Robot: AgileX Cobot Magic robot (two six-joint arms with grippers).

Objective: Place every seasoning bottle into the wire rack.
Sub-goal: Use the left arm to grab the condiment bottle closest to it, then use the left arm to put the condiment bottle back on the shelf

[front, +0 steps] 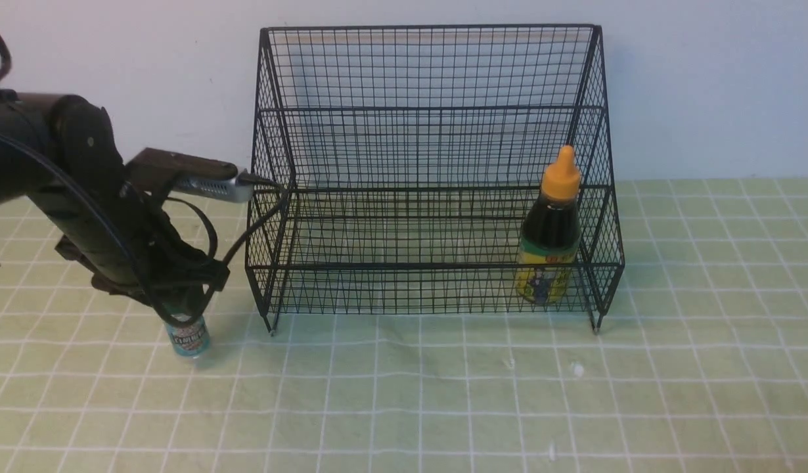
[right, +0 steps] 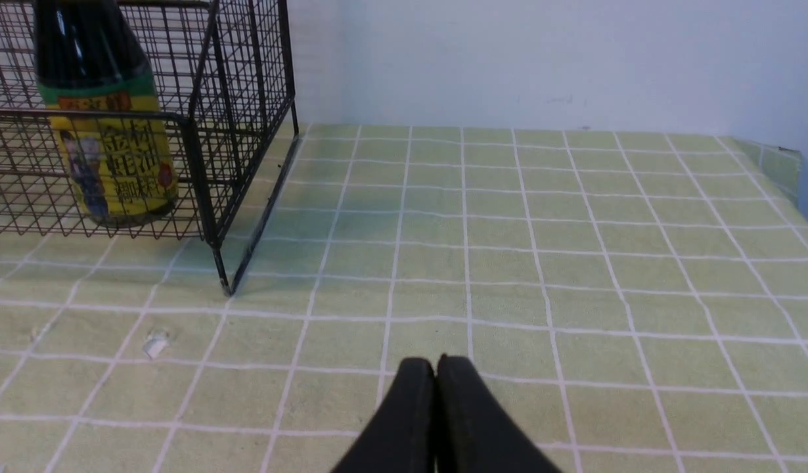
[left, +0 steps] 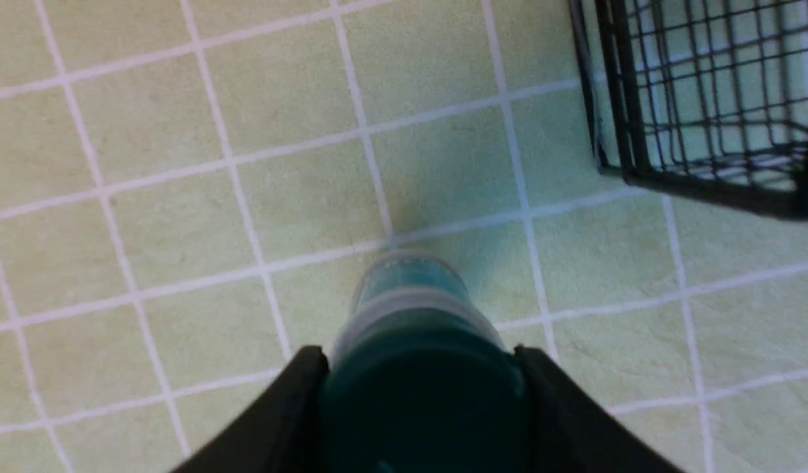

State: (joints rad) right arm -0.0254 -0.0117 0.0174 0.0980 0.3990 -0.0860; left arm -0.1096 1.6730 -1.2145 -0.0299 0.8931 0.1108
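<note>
Green-capped, the small shaker (left: 420, 394) sits clamped in the left hand (left: 420, 361); the right hand (right: 437, 361) is closed.

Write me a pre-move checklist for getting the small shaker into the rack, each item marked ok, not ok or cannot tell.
1. Left gripper closed on the shaker at its cap: ok.
2. Shaker clear of the tablecloth: cannot tell.
3. Shaker inside the wire rack: not ok, it is outside, to the left.
4. Sauce bottle in the rack: ok, at the right end, leaning slightly.
5. Right gripper shut and empty: ok.
</note>
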